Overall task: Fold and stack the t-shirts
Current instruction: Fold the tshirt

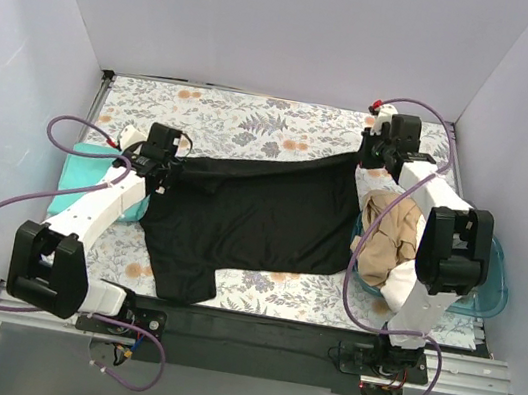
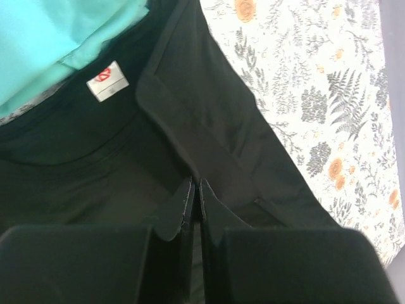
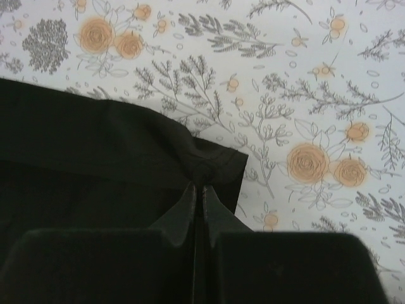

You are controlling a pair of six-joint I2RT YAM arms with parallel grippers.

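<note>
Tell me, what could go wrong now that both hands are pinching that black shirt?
1. The right hand grips only the very corner of the black shirt, so the cloth might slip out when pulled.
2. The left hand holds near the collar, right beside the teal shirt; a tug could drag that one askew.
3. The black shirt's near sleeve sticks out, so a fold may come out crooked.
</note>
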